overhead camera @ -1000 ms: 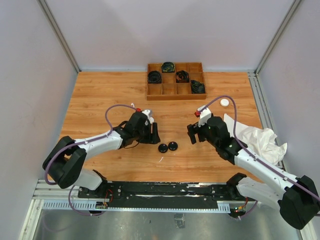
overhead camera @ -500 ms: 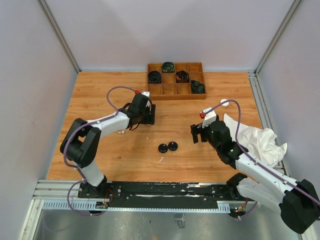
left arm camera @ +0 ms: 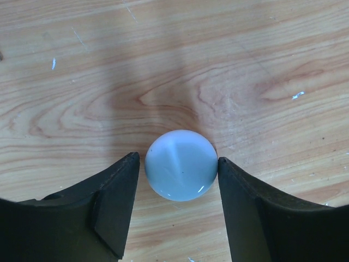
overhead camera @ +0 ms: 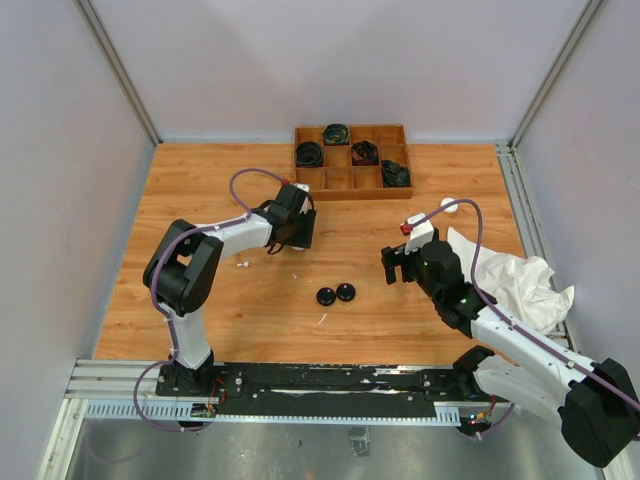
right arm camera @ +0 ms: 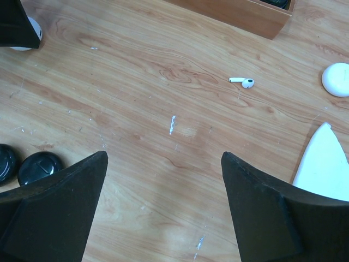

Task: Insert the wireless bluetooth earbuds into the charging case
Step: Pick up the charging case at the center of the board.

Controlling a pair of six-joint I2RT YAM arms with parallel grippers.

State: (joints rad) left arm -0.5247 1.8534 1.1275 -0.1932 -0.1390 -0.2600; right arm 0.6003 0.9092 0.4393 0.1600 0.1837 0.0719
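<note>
Two claws, both open. Left claw straddles a round white case: one finger touches it, with a sliver of gap at the other. Right claw gapes wide over the table. One white earbud lies ahead of it, and two black cases sit just beside its left finger.

White round case, white earbud, 2 glossy black cases, light wood-grain table, white cloth.

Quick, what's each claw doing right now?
Left gripper: open, straddling the white round case.
Right gripper: open, holding nothing.
</note>
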